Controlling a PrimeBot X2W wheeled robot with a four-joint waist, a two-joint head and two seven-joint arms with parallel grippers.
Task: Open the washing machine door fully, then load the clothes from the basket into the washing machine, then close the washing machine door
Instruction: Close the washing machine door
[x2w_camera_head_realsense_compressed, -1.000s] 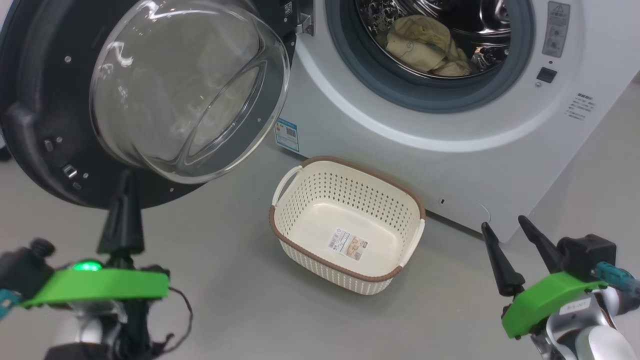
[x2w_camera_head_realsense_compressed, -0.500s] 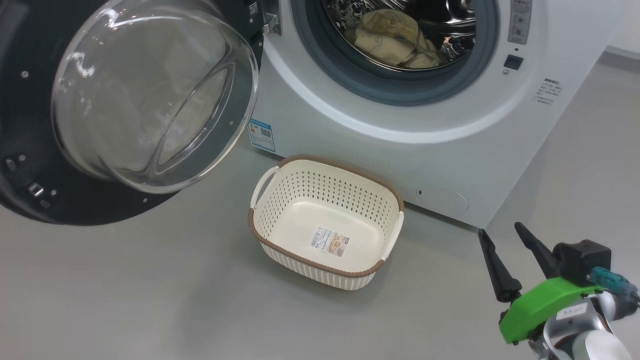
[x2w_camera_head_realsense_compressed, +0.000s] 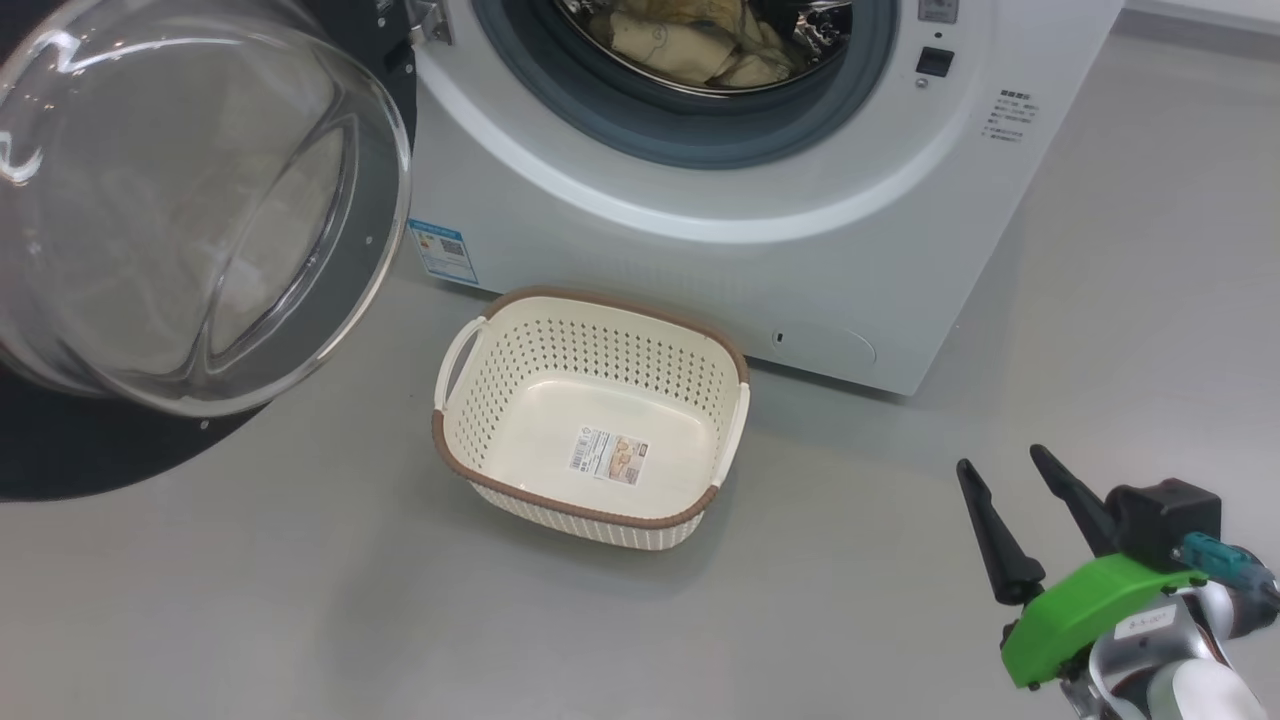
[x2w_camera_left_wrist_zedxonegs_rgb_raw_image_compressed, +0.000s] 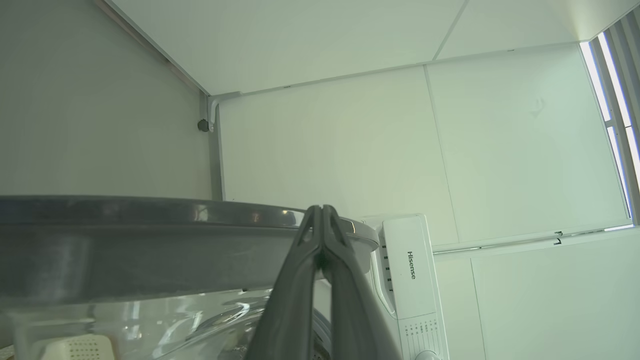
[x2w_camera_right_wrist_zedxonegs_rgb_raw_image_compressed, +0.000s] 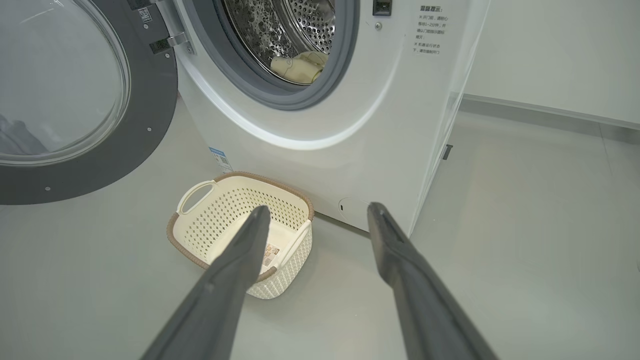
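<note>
"Over at the far side, inside the washing machine (x2w_camera_head_realsense_compressed: 700, 250), the clothes (x2w_camera_head_realsense_compressed: 690, 40) lie in a heap in the drum (x2w_camera_right_wrist_zedxonegs_rgb_raw_image_compressed: 280, 30). The basket (x2w_camera_head_realsense_compressed: 600, 298) on the floor (x2w_camera_head_realsense_compressed: 300, 600) just in front has nothing in it but its label (x2w_camera_head_realsense_compressed: 608, 456)."

"So loading looks done. And the door (x2w_camera_head_realsense_compressed: 190, 210)?"

"Swung wide open to the left. I'd say closing it is the step in hand."

"Which arm?"

"Probably the left gripper (x2w_camera_left_wrist_zedxonegs_rgb_raw_image_compressed: 323, 210). Its fingers are pressed together, holding nothing, tips up by the door's dark rim (x2w_camera_left_wrist_zedxonegs_rgb_raw_image_compressed: 150, 215). Whether they touch it, I can't tell."

"And the other?"

"Near us on the right, the right gripper (x2w_camera_head_realsense_compressed: 1000, 460) hangs well apart from the basket, fingers spread wide, empty."

"What does the next move need?"

"A steady push on the door, sweeping it rightward round its hinge (x2w_camera_head_realsense_compressed: 430, 20) until it clicks shut, and passing over the basket without clipping it."
</note>
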